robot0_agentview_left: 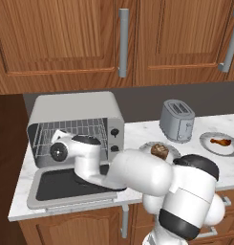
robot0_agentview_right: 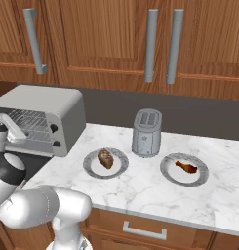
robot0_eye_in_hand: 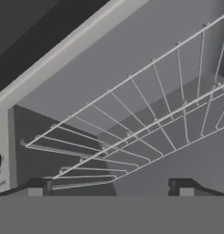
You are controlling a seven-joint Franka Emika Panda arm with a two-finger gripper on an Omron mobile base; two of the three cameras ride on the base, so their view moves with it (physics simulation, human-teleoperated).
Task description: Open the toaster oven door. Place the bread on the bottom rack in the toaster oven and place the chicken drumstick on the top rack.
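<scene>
**Two foods still wait on their plates, oven already open**

The toaster oven sits at the left end of the surface, its door folded flat toward the robot, wire racks exposed. The arm reaches low over that door, wrist bent at the oven mouth. The end effector faces into the cavity, fingers spread wide and holding nothing. The bread lies on the nearer plate, well off to the hand's right; I judge it the next pickup, so the arm must back out and swing right. The chicken drumstick rests farther right, beyond the small toaster.
</scene>
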